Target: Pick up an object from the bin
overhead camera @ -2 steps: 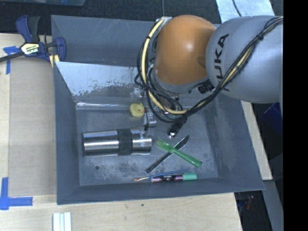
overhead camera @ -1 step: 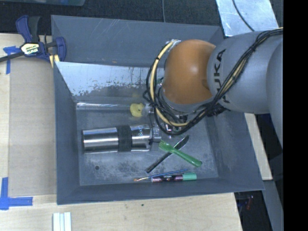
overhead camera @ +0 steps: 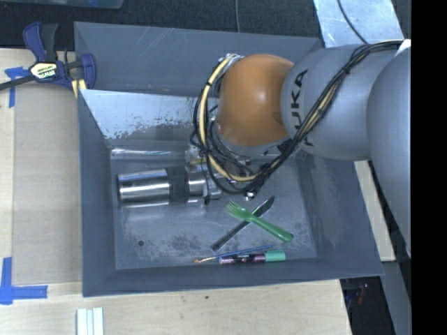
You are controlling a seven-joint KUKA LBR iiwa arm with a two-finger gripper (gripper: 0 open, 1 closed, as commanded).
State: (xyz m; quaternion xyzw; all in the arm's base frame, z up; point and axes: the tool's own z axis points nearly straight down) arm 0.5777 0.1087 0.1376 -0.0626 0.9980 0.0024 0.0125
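My gripper (overhead camera: 198, 167) hangs low in the middle of the bin, mostly hidden under the arm's orange cover. Directly left of and below it lies a shiny metal cylinder (overhead camera: 144, 186) on its side, with a dark band and a smaller metal end (overhead camera: 196, 185) that points at the gripper. Whether the gripper touches that end I cannot tell. To the lower right, a green plastic utensil (overhead camera: 262, 222) lies crossed over a dark knife (overhead camera: 244, 225).
A pen with a green cap (overhead camera: 243, 258) lies along the bin's front wall. What looks like clear plastic film (overhead camera: 150, 152) lies behind the cylinder. The arm with its cables covers the bin's right and back part.
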